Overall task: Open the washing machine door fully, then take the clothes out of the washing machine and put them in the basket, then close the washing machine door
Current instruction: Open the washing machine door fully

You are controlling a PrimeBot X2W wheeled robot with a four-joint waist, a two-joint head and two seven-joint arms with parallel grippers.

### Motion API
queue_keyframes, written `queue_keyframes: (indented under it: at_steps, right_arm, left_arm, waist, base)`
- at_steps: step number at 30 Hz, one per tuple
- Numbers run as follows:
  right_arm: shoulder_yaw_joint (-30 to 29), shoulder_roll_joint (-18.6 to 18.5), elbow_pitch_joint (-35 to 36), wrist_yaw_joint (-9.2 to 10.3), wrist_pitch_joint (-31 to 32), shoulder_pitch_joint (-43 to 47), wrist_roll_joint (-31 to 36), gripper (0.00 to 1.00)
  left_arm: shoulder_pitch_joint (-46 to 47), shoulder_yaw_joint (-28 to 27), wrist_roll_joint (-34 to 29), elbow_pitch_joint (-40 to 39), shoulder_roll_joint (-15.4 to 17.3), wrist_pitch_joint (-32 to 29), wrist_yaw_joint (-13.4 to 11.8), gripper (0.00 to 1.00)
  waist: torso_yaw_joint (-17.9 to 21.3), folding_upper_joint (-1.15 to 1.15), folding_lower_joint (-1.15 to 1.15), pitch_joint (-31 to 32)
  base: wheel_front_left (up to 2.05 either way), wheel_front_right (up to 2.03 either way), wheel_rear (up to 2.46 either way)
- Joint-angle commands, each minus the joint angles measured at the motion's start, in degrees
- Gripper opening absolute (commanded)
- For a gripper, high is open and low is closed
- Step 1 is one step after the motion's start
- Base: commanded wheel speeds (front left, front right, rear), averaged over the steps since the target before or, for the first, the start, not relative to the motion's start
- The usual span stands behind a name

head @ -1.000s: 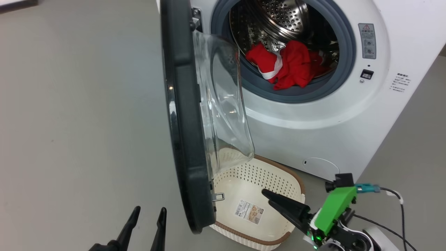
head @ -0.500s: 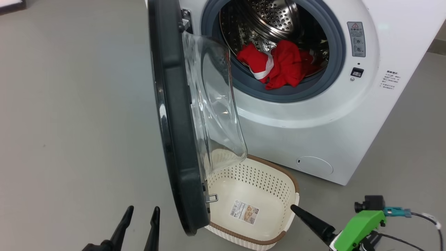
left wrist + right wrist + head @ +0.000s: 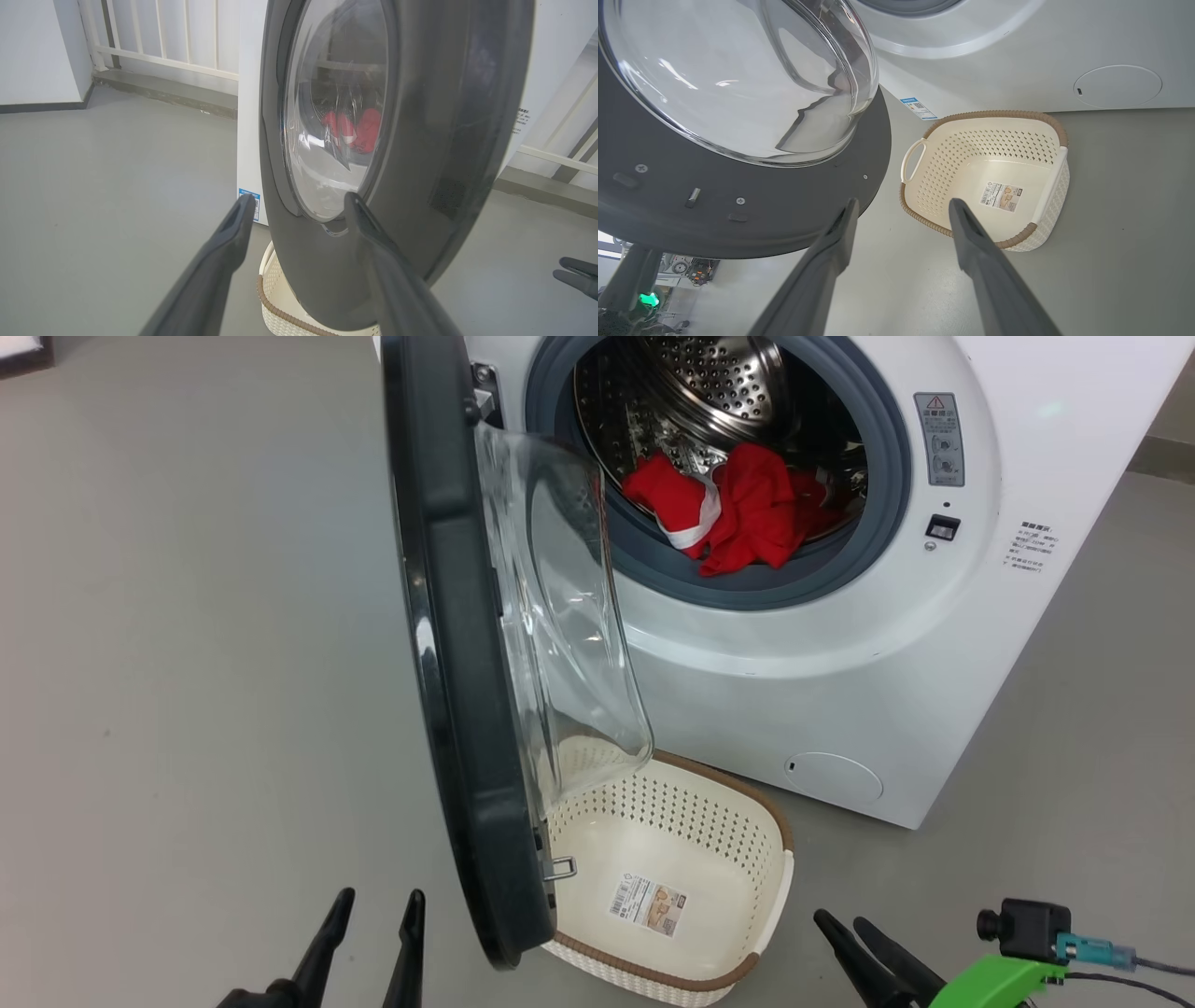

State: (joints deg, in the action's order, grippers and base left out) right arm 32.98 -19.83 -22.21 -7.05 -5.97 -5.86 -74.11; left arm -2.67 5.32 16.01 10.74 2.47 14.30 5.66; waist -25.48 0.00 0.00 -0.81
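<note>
While the left gripper (image 3: 381, 896) and right gripper (image 3: 840, 919) both gape empty, the door (image 3: 467, 709) stands edge-on just right of the left one, likely the nearer arm for swinging it wider; the clothes (image 3: 738, 513) lie in the drum (image 3: 728, 383), ahead-left of the right gripper, beyond the basket (image 3: 777, 821).

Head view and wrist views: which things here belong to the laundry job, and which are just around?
Job:
washing machine door, standing open
clothes, inside the washing machine
basket, below the door

Not the job:
white railing
warning sticker
round flap
</note>
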Motion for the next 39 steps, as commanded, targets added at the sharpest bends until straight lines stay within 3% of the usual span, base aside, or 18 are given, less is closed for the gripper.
queue_keyframes:
  at_steps: [1, 9, 19, 27, 31, 39]
  right_arm:
    - [1.4, -1.4, 0.8, -0.44, -1.5, -1.2, 0.4, 1.00]
    - [7.6, -4.2, -2.4, -0.44, -8.9, -3.6, 5.4, 1.00]
    - [-7.3, 0.1, -0.9, -0.44, -9.0, 1.1, 26.3, 1.00]
    - [-17.7, 4.4, 4.1, -0.44, -9.0, 5.6, 38.7, 1.00]
    - [-22.5, 6.7, 8.0, -0.44, -9.0, 7.5, 43.9, 1.00]
    - [-26.4, 9.0, 10.5, -0.44, -9.0, 10.4, 49.0, 1.00]
  left_arm:
    - [0.6, -2.0, -0.3, -1.1, 0.4, 0.7, 0.4, 1.00]
    - [0.3, -2.1, -0.6, -0.9, 0.4, 0.7, 0.5, 1.00]
    - [-0.2, -2.4, -0.8, -1.0, 0.4, 0.7, 0.6, 1.00]
    - [-0.3, -2.5, -0.8, -1.3, 0.4, 0.7, 0.7, 1.00]
    - [-0.2, -2.5, -0.7, -1.4, 0.4, 0.7, 0.6, 1.00]
    - [0.2, -2.3, -0.4, -1.5, 0.4, 0.7, 0.6, 1.00]
  waist:
    - [0.0, 0.00, 0.00, 0.0]
    - [0.0, 0.00, 0.00, 0.3]
    - [0.3, 0.00, 0.00, 0.7]
    - [0.3, 0.00, 0.00, 0.6]
    - [0.4, 0.00, 0.00, 0.5]
    - [0.3, 0.00, 0.00, 0.1]
  base:
    - [0.00, 0.00, 0.00]
    - [0.00, 0.00, 0.00]
    - [0.00, 0.00, 0.00]
    - [0.00, 0.00, 0.00]
    - [0.00, 0.00, 0.00]
    - [0.00, 0.00, 0.00]
